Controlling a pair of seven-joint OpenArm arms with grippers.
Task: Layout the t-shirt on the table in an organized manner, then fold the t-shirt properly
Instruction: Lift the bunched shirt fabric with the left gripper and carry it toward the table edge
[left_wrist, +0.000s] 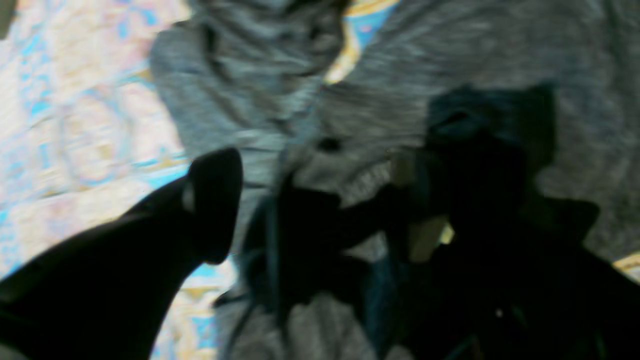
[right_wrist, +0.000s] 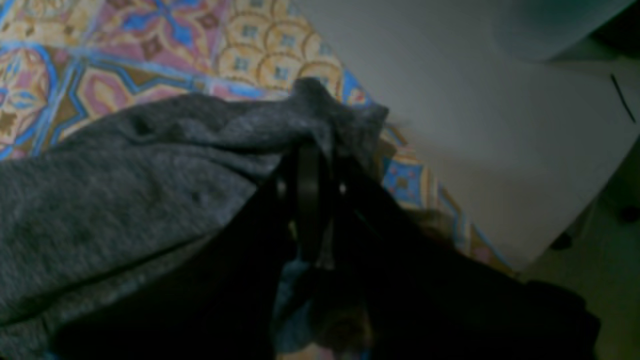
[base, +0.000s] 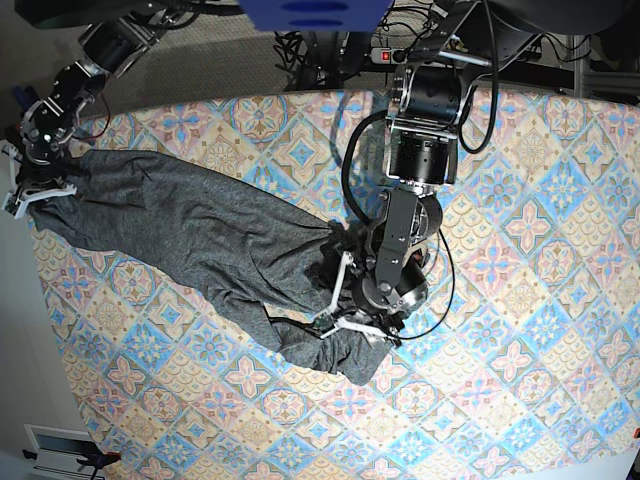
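A: Nearest the base camera, at six o'clock, runs bare patterned table (base: 300, 440); why does the t-shirt (base: 190, 235) lie so far up and slantwise?

B: It is stretched like a rope from about ten o'clock down to the middle. At the left, the right gripper (base: 35, 190) stands at the table's nine-to-ten o'clock edge with its jaws closed on a bunch of the grey knit. The right wrist view shows cloth (right_wrist: 320, 115) gathered over the black fingers (right_wrist: 305, 190), just at the table's rim. I judge that it pins that end so the garment can be drawn out.

A: And at the right?

B: Over the crumpled lower end, near centre, hangs the left gripper (base: 350, 300), jaws spread wide, holding nothing. Its wrist view is blurred, but one dark finger (left_wrist: 215, 200) shows apart from the other, with grey folds (left_wrist: 450, 65) beneath.

A: So the laying-out is unfinished?

B: By my reading, yes; the sleeves are not spread and that end is still heaped.
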